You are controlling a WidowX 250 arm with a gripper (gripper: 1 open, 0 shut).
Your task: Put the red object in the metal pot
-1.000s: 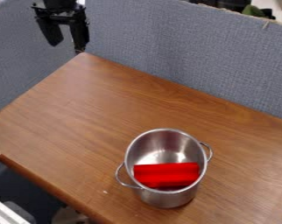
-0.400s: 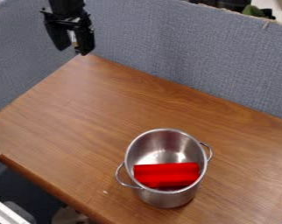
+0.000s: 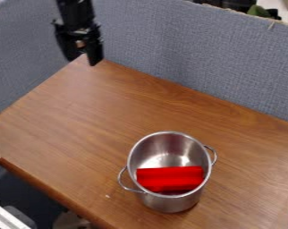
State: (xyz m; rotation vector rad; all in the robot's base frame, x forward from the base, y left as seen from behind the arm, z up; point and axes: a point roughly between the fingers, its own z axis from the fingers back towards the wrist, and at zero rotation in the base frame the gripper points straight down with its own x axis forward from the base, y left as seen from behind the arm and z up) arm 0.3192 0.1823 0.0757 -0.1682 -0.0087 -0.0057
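Far left: counter [image 3: 75,116] corner cut by frame edge, dark floor below hard to make out. Upper left: black gripper [image 3: 82,46] pointing down above counter's far edge, against grey partition wall [image 3: 194,54]; jaws spread, nothing between them; arm above cropped by top edge. Lower right of centre: metal pot [image 3: 168,148] upright on counter, well apart from gripper. Red object [image 3: 171,178] lies inside pot, lower part hidden by near wall. No readable writing.

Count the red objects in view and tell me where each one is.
1. The red object lies inside the metal pot near the table's front edge. Nothing else red shows.
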